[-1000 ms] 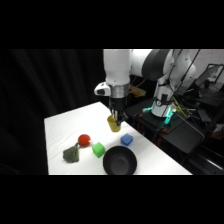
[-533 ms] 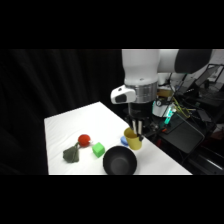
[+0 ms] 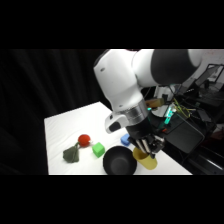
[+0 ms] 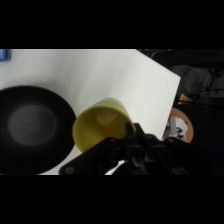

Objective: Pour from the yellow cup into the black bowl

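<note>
My pincer (image 4: 125, 145) grips the cup (image 4: 101, 129), tipped beside the bowl (image 4: 30, 125) near the table's (image 4: 125, 75) front edge; pouring underway; next, tilt further over the hollow.

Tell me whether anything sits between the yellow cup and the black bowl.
Nothing visible does. The yellow cup, held in the gripper, is tilted with its mouth right beside the black bowl; a blue block and a green block lie near them.

Arm reaching in from upper right, wrist bent down low over table near front edge. Gripper (image 3: 148, 146) tilted sideways, black fingers (image 4: 131, 134) clamped on yellow cup (image 4: 100, 129), cup tipped w/ mouth facing wrist cam.
</note>
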Tool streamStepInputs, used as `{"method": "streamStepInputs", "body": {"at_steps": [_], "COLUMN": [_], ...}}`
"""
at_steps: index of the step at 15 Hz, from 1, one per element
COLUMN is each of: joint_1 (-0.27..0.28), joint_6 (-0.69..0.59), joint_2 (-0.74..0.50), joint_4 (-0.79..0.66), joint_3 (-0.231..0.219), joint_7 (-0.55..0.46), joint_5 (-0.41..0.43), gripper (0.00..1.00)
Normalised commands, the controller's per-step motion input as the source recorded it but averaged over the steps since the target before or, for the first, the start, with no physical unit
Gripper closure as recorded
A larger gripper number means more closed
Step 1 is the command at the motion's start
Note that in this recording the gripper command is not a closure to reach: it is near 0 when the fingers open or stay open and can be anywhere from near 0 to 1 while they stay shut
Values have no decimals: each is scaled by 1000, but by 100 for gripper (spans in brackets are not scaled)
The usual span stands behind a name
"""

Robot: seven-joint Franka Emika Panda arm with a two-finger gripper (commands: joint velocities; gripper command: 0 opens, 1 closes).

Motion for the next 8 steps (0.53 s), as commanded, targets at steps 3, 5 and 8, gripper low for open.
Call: {"method": "streamStepInputs", "body": {"at_steps": [3, 5, 8], "joint_1": [-258, -195, -133], "joint_6": [-807, -861, -832], "joint_2": [550, 533, 510], "joint_4": [721, 738, 728], "joint_3": [44, 45, 43], "joint_7": [-392, -188, -29], "joint_5": [195, 161, 175], "gripper": [16, 16, 15]}}
